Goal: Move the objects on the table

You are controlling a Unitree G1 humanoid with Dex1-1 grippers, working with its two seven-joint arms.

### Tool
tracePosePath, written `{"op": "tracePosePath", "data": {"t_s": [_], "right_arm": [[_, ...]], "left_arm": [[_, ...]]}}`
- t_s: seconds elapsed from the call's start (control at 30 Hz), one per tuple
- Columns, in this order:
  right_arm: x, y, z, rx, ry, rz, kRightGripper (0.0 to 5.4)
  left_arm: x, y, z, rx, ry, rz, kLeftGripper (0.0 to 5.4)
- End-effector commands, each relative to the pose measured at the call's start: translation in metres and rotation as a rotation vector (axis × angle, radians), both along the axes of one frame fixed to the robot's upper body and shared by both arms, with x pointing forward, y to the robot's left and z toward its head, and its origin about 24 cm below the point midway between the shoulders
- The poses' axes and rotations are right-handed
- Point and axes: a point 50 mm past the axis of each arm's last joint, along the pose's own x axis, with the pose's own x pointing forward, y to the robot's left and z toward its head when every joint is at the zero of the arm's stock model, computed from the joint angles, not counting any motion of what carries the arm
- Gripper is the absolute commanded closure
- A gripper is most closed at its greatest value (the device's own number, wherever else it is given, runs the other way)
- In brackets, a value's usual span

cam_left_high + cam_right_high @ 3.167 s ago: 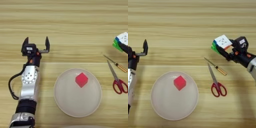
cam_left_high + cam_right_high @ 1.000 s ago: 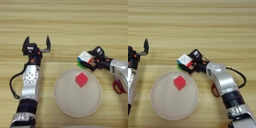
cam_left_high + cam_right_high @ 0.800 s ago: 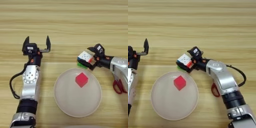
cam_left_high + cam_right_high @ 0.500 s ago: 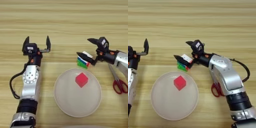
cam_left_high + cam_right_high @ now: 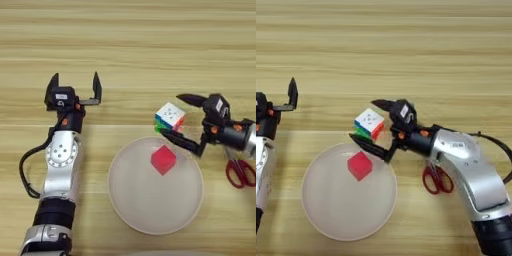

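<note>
One glossy faceted puzzle cube [image 5: 169,116] beside smooth round plate [image 5: 131,210].

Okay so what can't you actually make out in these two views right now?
- Screwdriver: not visible in either view; probably behind the right arm.
- Scissors: blades hidden under the right arm; left eye view cuts the handles at the edge.
- Puzzle cube: its base.
- Left end effector: cropped in right eye view.
</note>
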Motion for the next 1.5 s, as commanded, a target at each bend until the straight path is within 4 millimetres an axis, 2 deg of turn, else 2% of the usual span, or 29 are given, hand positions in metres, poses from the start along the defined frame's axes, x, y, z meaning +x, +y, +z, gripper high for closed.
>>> {"op": "tracePosePath", "data": {"t_s": [0.03, 0.3, 0.83, 1.2, 1.5], "right_arm": [[-0.007, 0.002, -0.005, -0.01, 0.019, 0.027, 0.03], [-0.02, 0.005, -0.037, -0.052, 0.119, 0.023, 0.03], [-0.026, 0.014, -0.056, -0.052, 0.199, -0.004, 0.03], [-0.022, 0.015, -0.07, -0.08, 0.249, -0.027, 0.03], [-0.025, 0.019, -0.074, -0.116, 0.253, 0.015, 1.53]], "left_arm": [[0.002, -0.003, 0.001, 0.003, -0.004, -0.004, 0.0], [0.002, -0.003, 0.001, 0.002, -0.004, -0.004, 0.0], [0.001, -0.003, 0.001, 0.002, -0.008, -0.005, 0.0], [0.001, -0.003, 0.001, 0.001, -0.011, -0.004, 0.0], [0.001, -0.004, 0.001, 0.0, -0.012, -0.004, 0.0]]}}
